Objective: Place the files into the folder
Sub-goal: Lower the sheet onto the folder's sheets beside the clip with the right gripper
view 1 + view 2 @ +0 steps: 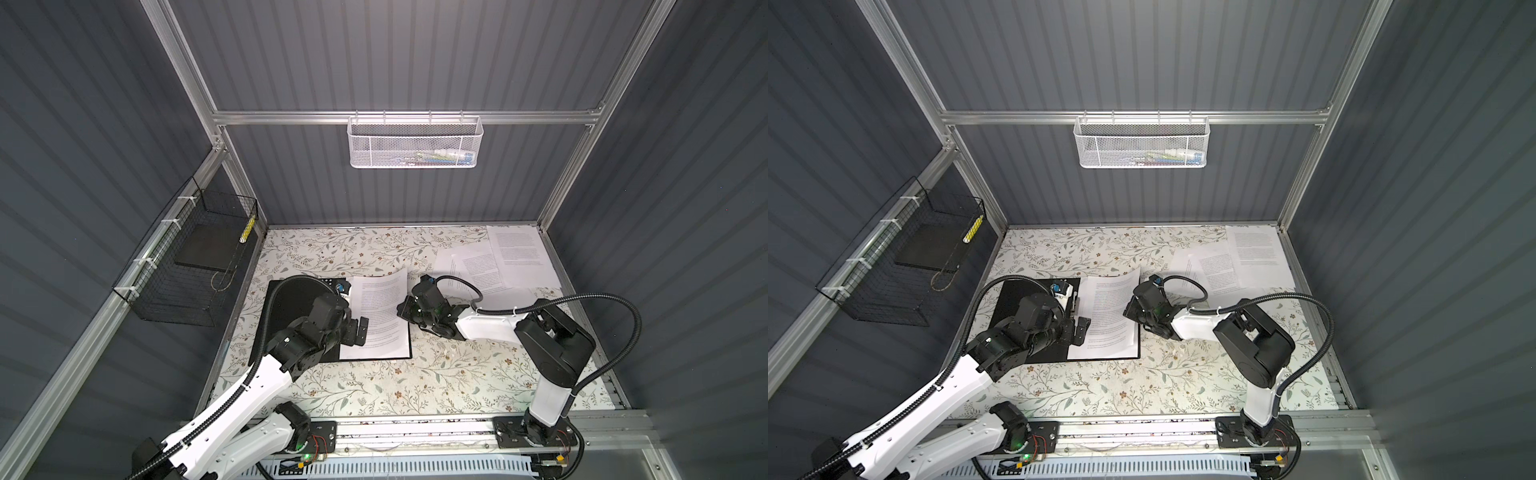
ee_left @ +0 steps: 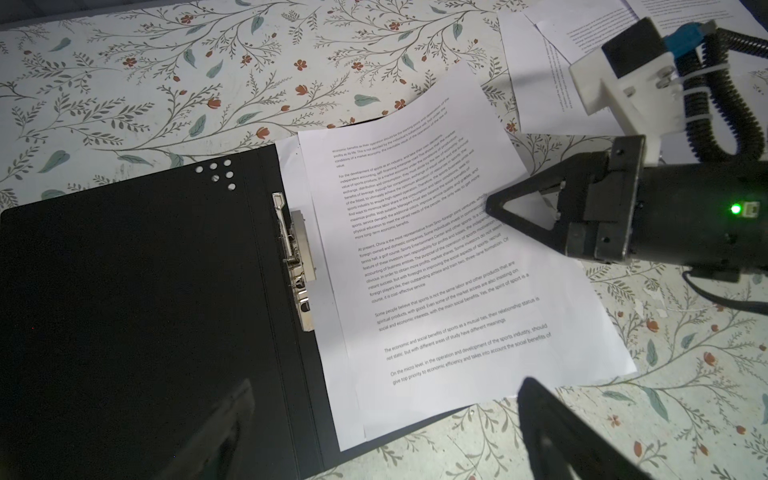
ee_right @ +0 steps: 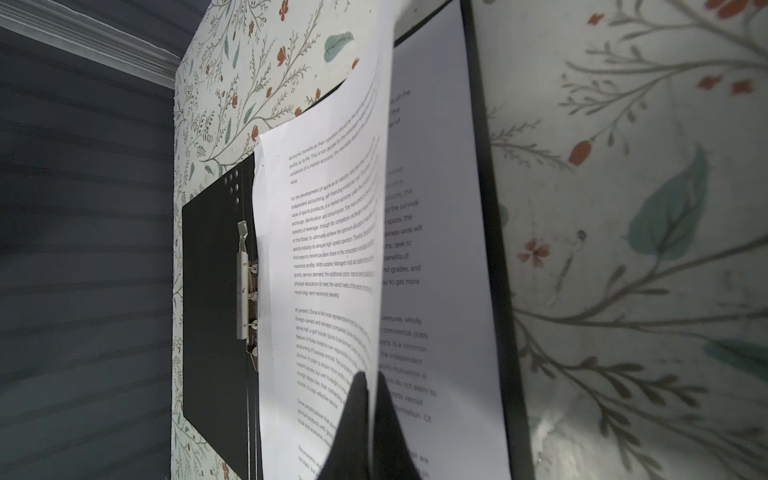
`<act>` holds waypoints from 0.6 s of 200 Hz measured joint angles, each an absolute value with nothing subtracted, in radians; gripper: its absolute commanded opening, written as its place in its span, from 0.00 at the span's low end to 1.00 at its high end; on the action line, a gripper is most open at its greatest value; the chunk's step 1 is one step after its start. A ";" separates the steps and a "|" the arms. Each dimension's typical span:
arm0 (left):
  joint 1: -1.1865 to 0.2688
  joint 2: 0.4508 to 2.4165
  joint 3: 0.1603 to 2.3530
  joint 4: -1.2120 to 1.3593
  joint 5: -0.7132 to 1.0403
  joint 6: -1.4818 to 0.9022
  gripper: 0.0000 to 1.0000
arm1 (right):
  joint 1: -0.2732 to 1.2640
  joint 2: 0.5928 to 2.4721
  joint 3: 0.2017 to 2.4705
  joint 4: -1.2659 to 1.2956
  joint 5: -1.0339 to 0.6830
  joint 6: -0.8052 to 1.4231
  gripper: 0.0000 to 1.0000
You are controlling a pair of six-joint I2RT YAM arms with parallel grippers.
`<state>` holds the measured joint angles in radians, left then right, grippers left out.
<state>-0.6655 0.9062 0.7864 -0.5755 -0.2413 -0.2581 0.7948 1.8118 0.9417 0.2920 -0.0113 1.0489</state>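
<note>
In both top views we cannot read the files [image 1: 478, 270] at two o'clock, nor tell what fills the white basket [image 1: 374, 149] at twelve, and the left arm [image 1: 249, 386] partly hides the folder [image 1: 297, 301].

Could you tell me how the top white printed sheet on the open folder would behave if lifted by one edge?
Likely floppy: the top white printed paper sheet bows where the right hand pinches its edge. Thin, so probably light, apt to slide on the white sheet beneath.
</note>
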 measured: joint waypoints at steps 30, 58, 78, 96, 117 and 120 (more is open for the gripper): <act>-0.663 0.907 0.786 -0.577 -0.241 -0.258 1.00 | 0.795 1.828 0.963 0.300 -0.020 1.053 0.00; -0.659 0.907 0.786 -0.577 -0.241 -0.258 1.00 | 0.796 1.845 0.968 0.320 -0.034 1.059 0.00; -0.659 0.907 0.786 -0.577 -0.241 -0.258 1.00 | 0.799 1.857 0.968 0.323 -0.039 1.063 0.00; -0.659 0.907 0.786 -0.577 -0.238 -0.258 1.00 | 0.804 1.859 0.968 0.323 -0.045 1.065 0.00; -0.657 0.907 0.786 -0.577 -0.234 -0.258 1.00 | 0.807 1.859 0.968 0.326 -0.049 1.066 0.00; -0.657 0.907 0.786 -0.577 -0.234 -0.258 1.00 | 0.807 1.860 0.968 0.326 -0.049 1.066 0.00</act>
<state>-0.6571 0.9066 0.7864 -0.5770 -0.2340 -0.2581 0.8070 1.8595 0.9676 0.3260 -0.0494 1.0664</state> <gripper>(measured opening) 0.997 0.046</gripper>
